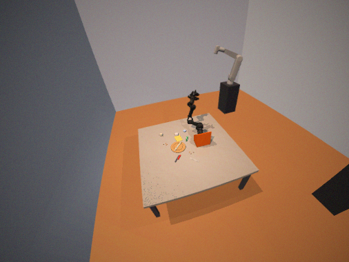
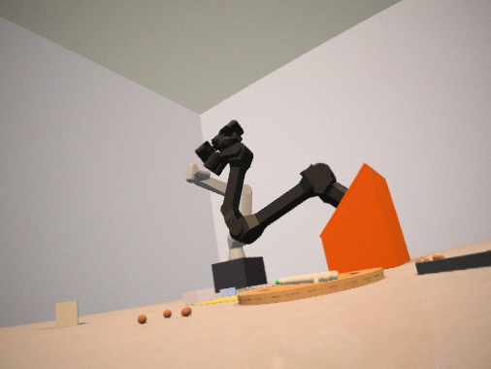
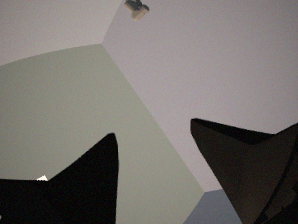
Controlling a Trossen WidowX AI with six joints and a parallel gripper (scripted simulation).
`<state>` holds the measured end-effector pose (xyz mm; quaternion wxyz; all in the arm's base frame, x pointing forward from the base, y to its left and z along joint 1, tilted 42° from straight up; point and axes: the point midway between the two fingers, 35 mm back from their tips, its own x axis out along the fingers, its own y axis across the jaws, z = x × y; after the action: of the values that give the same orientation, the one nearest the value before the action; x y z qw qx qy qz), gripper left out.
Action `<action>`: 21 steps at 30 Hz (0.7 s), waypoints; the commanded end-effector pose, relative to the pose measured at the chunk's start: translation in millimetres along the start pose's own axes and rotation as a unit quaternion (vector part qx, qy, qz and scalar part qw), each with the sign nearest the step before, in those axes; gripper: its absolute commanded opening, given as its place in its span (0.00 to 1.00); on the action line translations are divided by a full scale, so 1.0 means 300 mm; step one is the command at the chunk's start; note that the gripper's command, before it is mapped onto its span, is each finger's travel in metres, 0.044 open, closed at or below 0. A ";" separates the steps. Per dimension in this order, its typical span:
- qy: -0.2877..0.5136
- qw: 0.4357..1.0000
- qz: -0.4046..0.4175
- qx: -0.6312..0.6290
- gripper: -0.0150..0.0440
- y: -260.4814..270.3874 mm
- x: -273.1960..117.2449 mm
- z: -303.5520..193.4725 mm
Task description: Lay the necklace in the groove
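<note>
The pearl bead necklace [image 1: 178, 146] [image 2: 310, 278] lies as a narrow, nearly straight pale strip across the round bead board [image 1: 184, 149] [image 2: 291, 295]. Whether any beads sit in a groove is too small to tell. My gripper [image 3: 154, 132] is raised high above the table, away from the board and necklace. In the wrist view its two dark fingers stand apart with nothing between them, and walls, ceiling and part of a pale robot arm show behind them.
An orange-red block [image 1: 202, 139] [image 2: 364, 225] stands beside the board. A yellow sheet [image 1: 178, 138], a green object [image 1: 187, 138], a red and dark tool [image 1: 178, 158], small orange beads [image 2: 167, 314] and a beige block [image 1: 161, 134] [image 2: 67, 314] lie around it.
</note>
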<state>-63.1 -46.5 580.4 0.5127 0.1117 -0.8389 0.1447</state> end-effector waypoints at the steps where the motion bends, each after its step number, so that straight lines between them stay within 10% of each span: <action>1: 0.033 0.998 0.047 0.013 0.68 0.117 0.009 -0.054; 21: 0.177 0.962 0.205 0.030 0.68 0.497 -0.081 -0.290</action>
<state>-41.8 96.1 581.6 0.5901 -0.0449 -0.7600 0.2685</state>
